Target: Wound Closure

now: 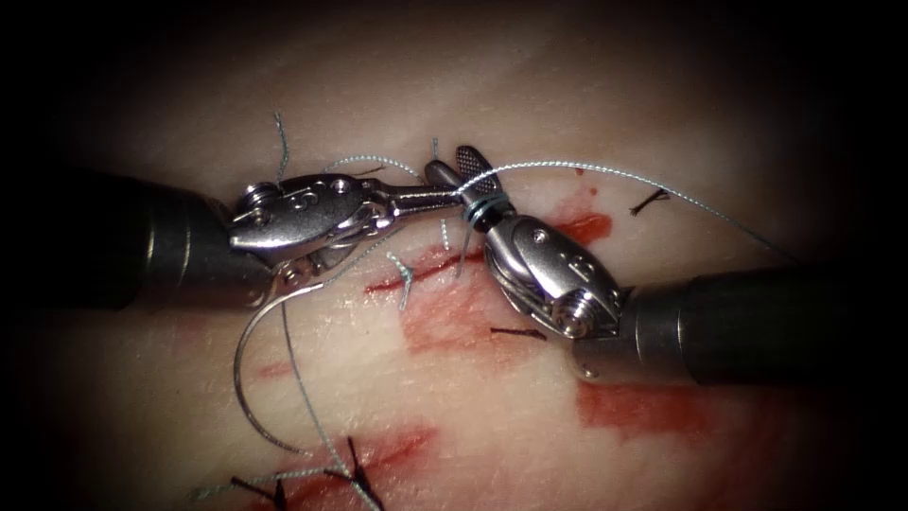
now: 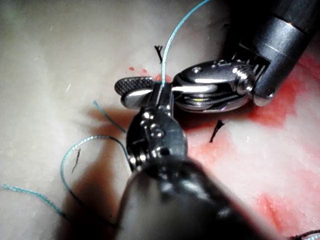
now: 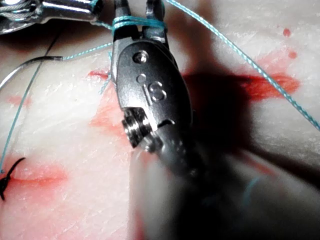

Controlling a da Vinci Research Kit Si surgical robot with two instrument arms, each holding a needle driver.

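My left tool (image 1: pixel 461 196) reaches in from the left, its jaws shut on the teal thread (image 1: pixel 615 172) just beside the right tool's wrist. The right tool (image 1: pixel 454 163) points up and left over the cut (image 1: pixel 426 270) with its jaws open and nothing between them. Loops of thread (image 3: pixel 137 21) are wound around the base of those jaws. The curved needle (image 1: pixel 241 369) lies loose on the tissue left of the cut, held by neither tool, with thread trailing from its upper end. In the left wrist view the thread (image 2: pixel 170 45) rises from the left jaws (image 2: pixel 161 95).
Short teal thread ends (image 1: pixel 404 274) stick up from a stitch on the cut. Black stitches (image 1: pixel 352 470) sit on a separate cut at the lower left, with other black ends (image 1: pixel 515 332) on the right. Red fluid (image 1: pixel 653 407) stains the tissue below the right tool.
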